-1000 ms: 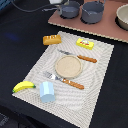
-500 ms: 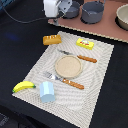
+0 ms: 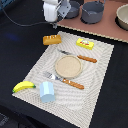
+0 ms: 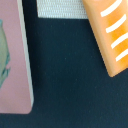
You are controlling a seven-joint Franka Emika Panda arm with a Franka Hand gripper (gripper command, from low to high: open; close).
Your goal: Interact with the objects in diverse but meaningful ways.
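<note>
Landmark: the pale woven rectangular placemat [image 3: 95, 75], lying on the dark worktop [image 3: 20, 55]; every place below is given from it.
End effector: the white end effector [image 3: 52, 22] hangs over the worktop just past the placemat's far corner, above the bread loaf. You cannot tell how its jaws stand; neither view shows the fingertips.
Orange-brown bread loaf with pale stripes: [image 3: 51, 39] at the placemat's far corner toward the exterior view's left; in the wrist view [image 4: 111, 35] it sits beside a strip of the mat's edge.
Flat yellow packet with red mark: [image 3: 85, 44] on the placemat's far edge, well apart from the loaf.
Round tan plate: [image 3: 68, 66] at the placemat's centre, with an orange-handled knife [image 3: 80, 56] on its far side and an orange-handled fork [image 3: 64, 80] on its near side.
Light blue cup: [image 3: 46, 91] on the placemat's near corner.
Yellow banana: [image 3: 23, 86] on the placemat's near left corner, beside the cup.
Dark grey pots: [image 3: 92, 11] on the pink board [image 3: 100, 27] beyond the placemat's far edge.
Step in hand: by my judgement, an approach to the bread loaf, nothing grasped yet.
Next move calls for: you centre over the loaf, check the jaws are spread wider than its short side, then descend straight and close across it.
</note>
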